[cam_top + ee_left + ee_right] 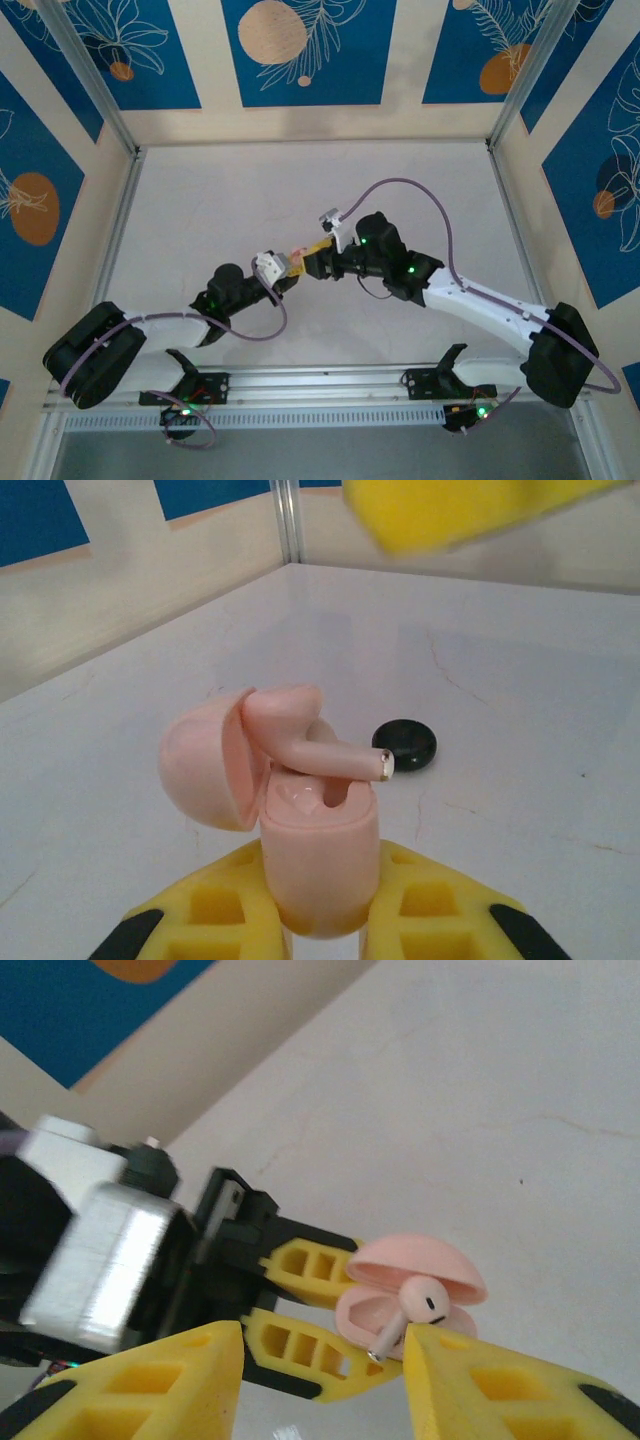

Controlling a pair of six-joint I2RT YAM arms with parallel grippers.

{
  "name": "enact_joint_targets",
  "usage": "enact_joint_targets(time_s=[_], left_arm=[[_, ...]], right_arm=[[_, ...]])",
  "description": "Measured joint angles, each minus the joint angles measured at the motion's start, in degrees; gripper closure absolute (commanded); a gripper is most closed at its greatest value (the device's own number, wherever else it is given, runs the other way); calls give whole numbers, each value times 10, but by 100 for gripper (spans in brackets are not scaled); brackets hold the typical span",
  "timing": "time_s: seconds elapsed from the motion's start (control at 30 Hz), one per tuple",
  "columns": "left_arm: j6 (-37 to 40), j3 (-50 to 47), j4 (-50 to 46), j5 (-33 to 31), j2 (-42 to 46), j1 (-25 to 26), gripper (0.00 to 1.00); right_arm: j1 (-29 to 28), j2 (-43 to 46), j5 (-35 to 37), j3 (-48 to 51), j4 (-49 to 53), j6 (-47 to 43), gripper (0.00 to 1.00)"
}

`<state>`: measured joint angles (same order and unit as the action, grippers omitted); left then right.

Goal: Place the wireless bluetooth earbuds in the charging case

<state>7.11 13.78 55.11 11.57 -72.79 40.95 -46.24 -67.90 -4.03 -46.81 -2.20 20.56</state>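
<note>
while the left gripper (320, 905) clamps the pink charging case (320, 865) upright by its lower body, lid (205, 765) swung open to the left, the pale pink earbud (300, 725) lies tilted across the case mouth, its bulb by the lid and its stem poking out right, not seated. right gripper (322, 1345) fingers are spread and grasp nothing; one fingertip (425, 1345) is just beside the stem, contact unclear. a black round disc (405, 745) sits on the table (520, 680) behind the case, apart from it.

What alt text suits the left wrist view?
A pink charging case, lid open, is gripped by the yellow left claw, with a pale pink earbud lying slanted across its opening, not seated. A small black disc sits on the white table behind.
</note>
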Motion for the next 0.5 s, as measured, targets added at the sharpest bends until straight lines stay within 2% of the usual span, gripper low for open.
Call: enact_joint_targets(time_s=[0.17, 0.5], left_arm=[[16, -9, 32, 16, -7, 0, 88], [25, -10, 65, 43, -27, 1, 88]], right_arm=[[22, 24, -40, 6, -2, 1, 58], [75, 9, -136, 9, 19, 20, 63]])
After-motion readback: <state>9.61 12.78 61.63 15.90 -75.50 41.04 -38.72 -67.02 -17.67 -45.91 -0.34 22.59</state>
